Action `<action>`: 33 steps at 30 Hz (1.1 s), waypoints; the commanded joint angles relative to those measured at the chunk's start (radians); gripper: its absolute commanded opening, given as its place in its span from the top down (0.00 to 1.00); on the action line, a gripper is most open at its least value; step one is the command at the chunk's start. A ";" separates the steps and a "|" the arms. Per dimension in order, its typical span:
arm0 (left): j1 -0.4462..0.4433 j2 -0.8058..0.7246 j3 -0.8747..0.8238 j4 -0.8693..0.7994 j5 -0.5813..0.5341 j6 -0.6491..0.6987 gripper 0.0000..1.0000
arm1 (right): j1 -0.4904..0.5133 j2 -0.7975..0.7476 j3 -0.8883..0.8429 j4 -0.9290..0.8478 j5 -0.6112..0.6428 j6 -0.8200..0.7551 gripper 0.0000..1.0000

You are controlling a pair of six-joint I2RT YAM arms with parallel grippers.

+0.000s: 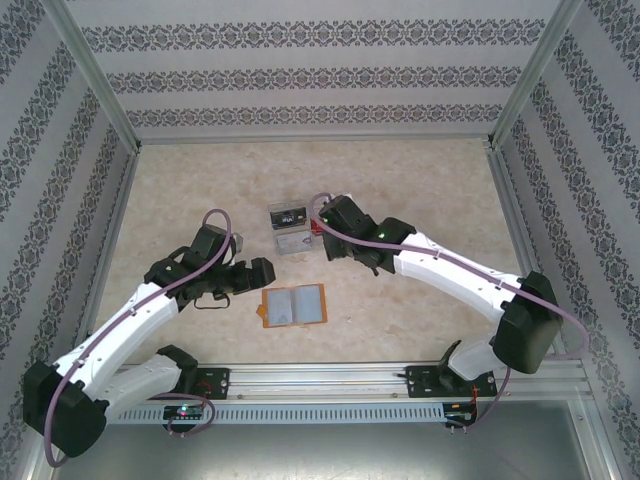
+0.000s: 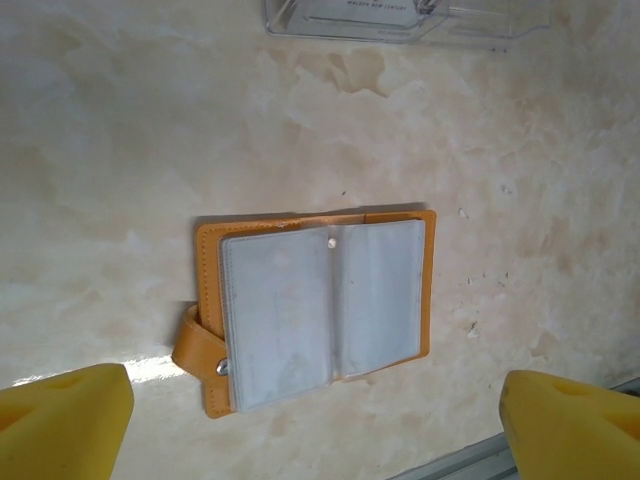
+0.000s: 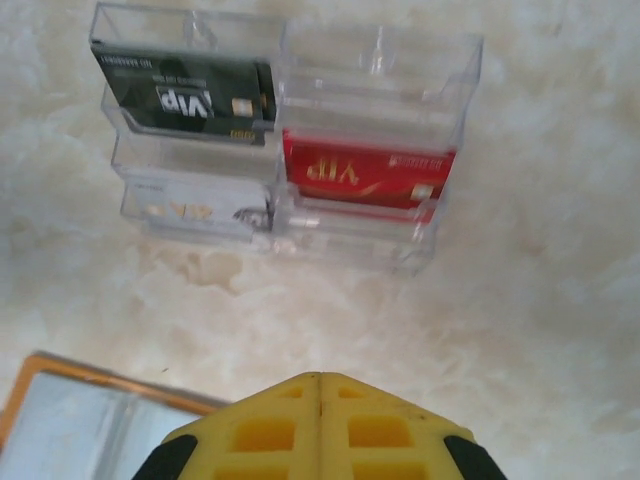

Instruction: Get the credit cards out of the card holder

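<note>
Left wrist view is showing the card holder (image 2: 320,310) lying opened flat on the table (image 2: 120,130), cover down, with its grey see-through sleeves facing up; the sleeves are looking empty from here, though a card tucked deeper cannot be ruled out. Beyond it, well apart, the clear tray (image 3: 380,50) is holding the credit cards (image 3: 300,160) in its compartments; in the right wrist view a black card (image 3: 185,95) is sitting at upper left, a red card (image 3: 365,175) lower on the right, and a pale card (image 3: 190,210) beneath the black one. The left gripper (image 2: 315,430) is hovering above the card holder with its fingers (image 2: 60,420) spread wide to either side, gripping nothing; the right gripper (image 3: 320,385) is hanging between holder and tray, its yellow fingers pressed together on nothing.

Judgement: the extraction is appearing finished or nearly so; the step in hand is looking like a check of the sleeves. The next move is calling for the left gripper to descend and pin the cover; should a card be remaining, the right gripper is needing to reopen before pinching it.
</note>
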 commanded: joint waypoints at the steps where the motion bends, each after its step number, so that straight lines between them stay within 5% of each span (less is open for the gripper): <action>1: 0.010 0.019 -0.035 0.081 0.020 -0.074 0.09 | -0.007 -0.037 -0.064 0.018 -0.128 0.139 1.00; 17: -0.142 0.086 -0.138 0.226 -0.066 -0.301 0.27 | 0.015 0.012 -0.366 0.234 -0.432 0.286 1.00; 33: -0.234 0.240 -0.142 0.328 -0.088 -0.321 0.36 | 0.035 0.178 -0.334 0.283 -0.477 0.271 0.97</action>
